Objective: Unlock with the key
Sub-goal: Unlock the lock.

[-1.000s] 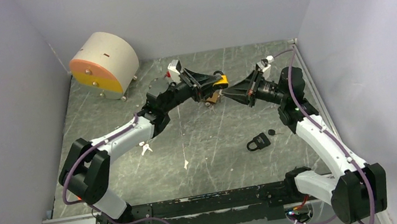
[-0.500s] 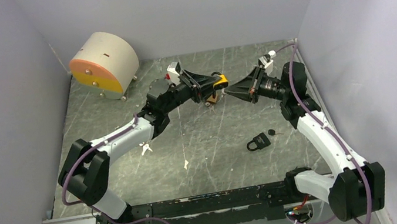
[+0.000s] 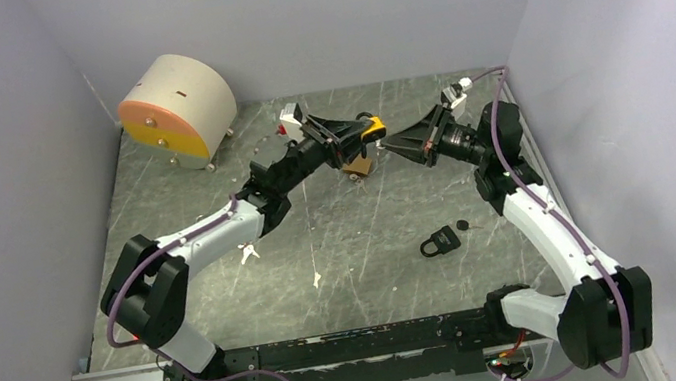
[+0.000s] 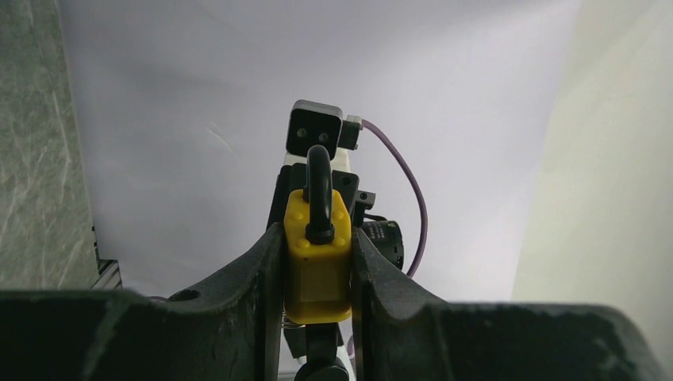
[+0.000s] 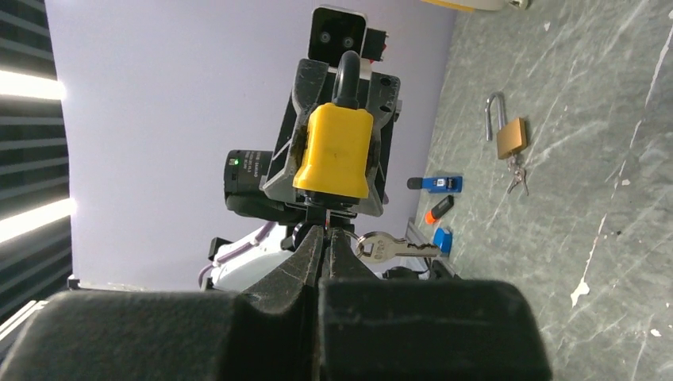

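Note:
My left gripper (image 3: 364,133) is shut on a yellow padlock (image 3: 372,127) with a black shackle and holds it in the air over the back of the table. In the left wrist view the padlock (image 4: 319,258) sits clamped between both fingers, shackle up and toward the camera. My right gripper (image 3: 389,146) faces it, shut, with its tip (image 5: 325,232) at the padlock's bottom (image 5: 333,155). It pinches a key that is almost hidden between the fingers. A second silver key (image 5: 390,248) hangs from the same ring beside the tip.
A brass padlock (image 3: 361,167) with an open shackle lies on the table below the grippers and also shows in the right wrist view (image 5: 510,136). A black padlock (image 3: 440,241) lies front right, loose keys (image 3: 246,253) at the left, and a beige and orange drum (image 3: 175,109) at the back left.
Both grippers have risen and shifted slightly toward the back wall together. The right gripper's tip stays at the yellow padlock's bottom.

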{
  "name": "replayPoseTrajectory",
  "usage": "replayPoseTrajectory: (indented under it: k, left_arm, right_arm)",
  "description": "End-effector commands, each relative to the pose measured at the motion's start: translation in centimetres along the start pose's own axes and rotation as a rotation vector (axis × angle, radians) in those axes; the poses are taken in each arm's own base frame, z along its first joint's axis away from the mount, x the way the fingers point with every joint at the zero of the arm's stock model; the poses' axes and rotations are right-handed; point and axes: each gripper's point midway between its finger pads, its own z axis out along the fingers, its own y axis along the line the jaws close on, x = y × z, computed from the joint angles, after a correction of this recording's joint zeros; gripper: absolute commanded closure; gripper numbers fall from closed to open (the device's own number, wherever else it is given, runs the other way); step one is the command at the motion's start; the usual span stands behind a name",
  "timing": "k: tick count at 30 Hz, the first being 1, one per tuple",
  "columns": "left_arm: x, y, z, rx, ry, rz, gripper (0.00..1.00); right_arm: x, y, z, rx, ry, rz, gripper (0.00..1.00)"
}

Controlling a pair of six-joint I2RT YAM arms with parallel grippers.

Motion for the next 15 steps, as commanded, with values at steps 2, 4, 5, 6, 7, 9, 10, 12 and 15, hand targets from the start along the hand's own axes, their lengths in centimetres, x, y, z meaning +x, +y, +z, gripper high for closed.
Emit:
replayPoseTrajectory:
  k: [2, 4, 5, 6, 7, 9, 10, 12, 15]
  left_arm:
    - [5.1, -4.2, -0.5, 0.179, 0.162, -0.037, 0.97]
    - [4.7, -4.1, -0.3, 0.186, 0.148, -0.051, 0.97]
    - [4.5, -4.0, -0.2, 0.190, 0.140, -0.052, 0.98]
    - [4.3, -4.0, -0.1, 0.193, 0.132, -0.052, 0.98]
    - [4.2, -4.1, 0.0, 0.197, 0.125, -0.052, 0.97]
    - [4.0, -4.1, 0.0, 0.207, 0.110, -0.048, 0.97]
    - [3.8, -4.1, 0.1, 0.209, 0.103, -0.047, 0.97]
    - [3.5, -4.1, 0.1, 0.219, 0.086, -0.042, 0.97]
    - [3.3, -4.0, 0.1, 0.224, 0.072, -0.030, 0.98]
  right_arm:
    - [-2.6, 0.8, -0.5, -0.039, -0.172, -0.100, 0.97]
    - [-2.2, 0.7, -0.6, -0.035, -0.153, -0.091, 0.94]
    - [-1.9, 0.5, -0.6, -0.031, -0.146, -0.083, 0.91]
    - [-1.8, 0.4, -0.7, -0.025, -0.143, -0.078, 0.87]
    - [-1.7, 0.2, -0.8, -0.015, -0.140, -0.069, 0.82]
    - [-1.4, 0.1, -0.9, -0.002, -0.134, -0.056, 0.75]
    - [-1.3, 0.1, -1.0, 0.002, -0.131, -0.052, 0.73]
    - [-1.1, 0.3, -1.1, 0.007, -0.118, -0.049, 0.71]
    - [-0.8, 0.3, -1.3, 0.023, -0.109, -0.047, 0.63]
